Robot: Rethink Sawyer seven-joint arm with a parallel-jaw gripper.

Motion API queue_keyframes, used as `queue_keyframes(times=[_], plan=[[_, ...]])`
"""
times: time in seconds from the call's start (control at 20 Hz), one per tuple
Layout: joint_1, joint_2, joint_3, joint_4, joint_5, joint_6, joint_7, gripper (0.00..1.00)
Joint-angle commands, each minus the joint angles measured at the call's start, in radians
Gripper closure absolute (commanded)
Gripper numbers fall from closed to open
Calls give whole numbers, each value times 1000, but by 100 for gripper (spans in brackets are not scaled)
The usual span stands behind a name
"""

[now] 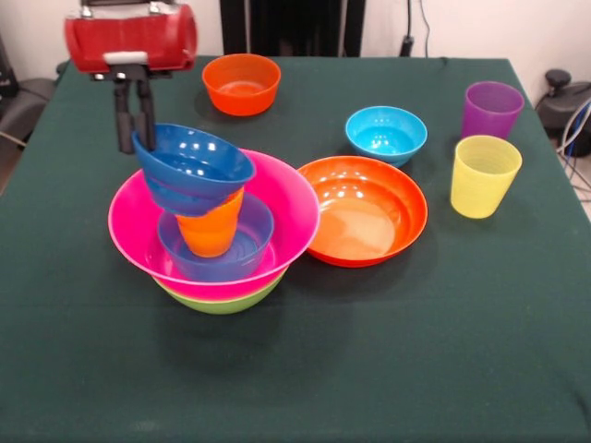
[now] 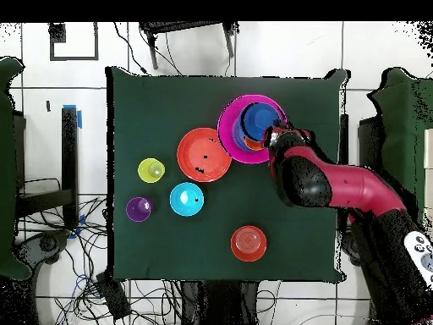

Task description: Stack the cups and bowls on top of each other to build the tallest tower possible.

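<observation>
Front view: gripper [image 1: 135,118] at upper left, fingers [image 1: 123,120] narrow, pinching the rim of a tilted dark blue bowl [image 1: 192,169] atop the orange cup [image 1: 211,226] in the tower [image 1: 214,238]. Open desk [image 1: 369,369] across the lower frame.
Overhead view: arm [image 2: 338,182] covers the tower's right edge; shallow orange bowl [image 2: 204,154] touches its left.

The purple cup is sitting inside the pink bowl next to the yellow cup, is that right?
Not quite. The purple cup stands on the bare table, not inside the pink bowl. It is beside the yellow cup, as you said. The front view shows this.
</observation>
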Motion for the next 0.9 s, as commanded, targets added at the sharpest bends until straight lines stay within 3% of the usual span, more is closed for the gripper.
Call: queue_keyframes(times=[0.05,0.7,0.9], plan=[[4,14,52,31,-51,101,-57,100],[32,10,15,44,-63,86,-30,100],[48,16,-10,64,-70,42,6,100]])
